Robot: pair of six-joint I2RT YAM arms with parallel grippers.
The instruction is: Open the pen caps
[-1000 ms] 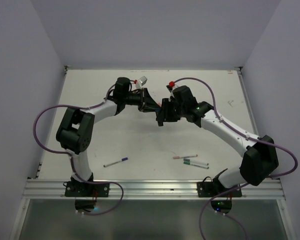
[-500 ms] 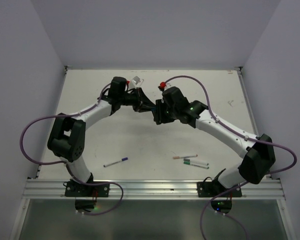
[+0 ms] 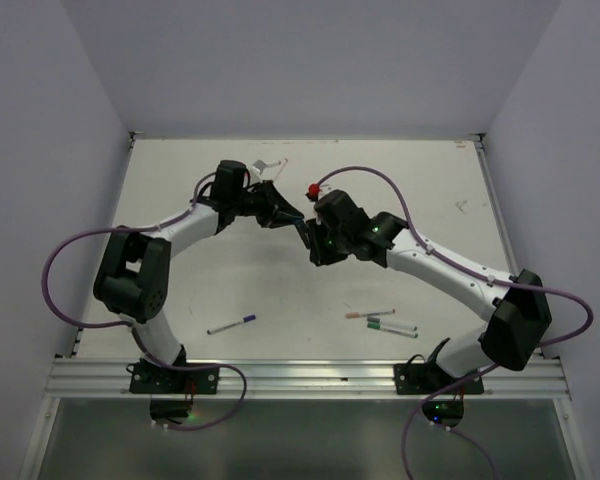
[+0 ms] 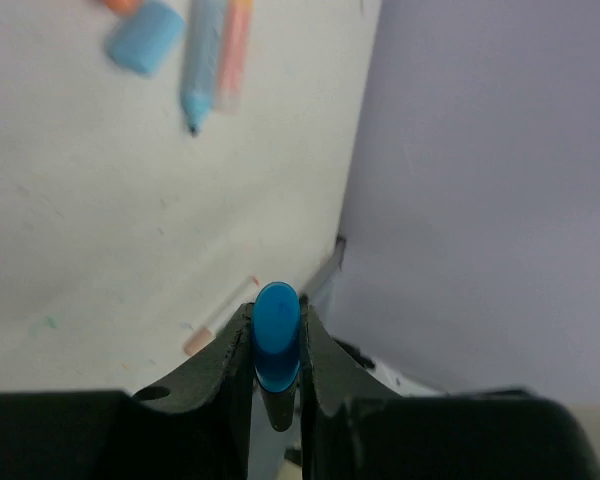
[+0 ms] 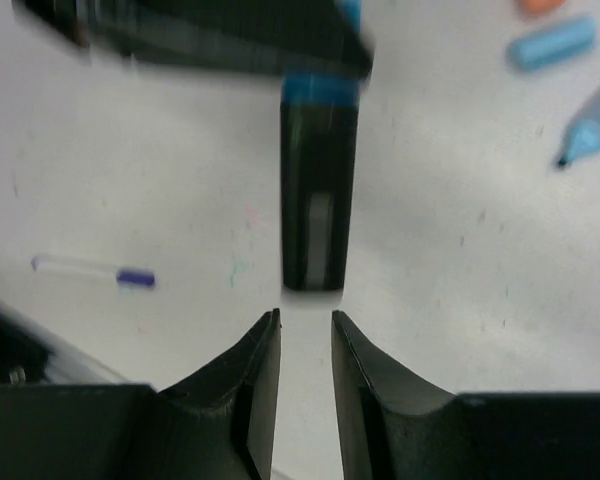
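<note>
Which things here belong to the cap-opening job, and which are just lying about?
Job: blue-ended black plastic marker, clamped in left end effector; empty right end effector facing it.
Lying about: loose blue plastic cap; uncapped blue highlighter; thin white purple-capped pen.

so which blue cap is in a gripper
The blue cap pinched in the left gripper, on the black marker; the loose blue cap lies on the table.

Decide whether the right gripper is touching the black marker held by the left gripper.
Apart. The right wrist view shows a strip of bare table between the black marker's near end and the right gripper's open fingertips.
</note>
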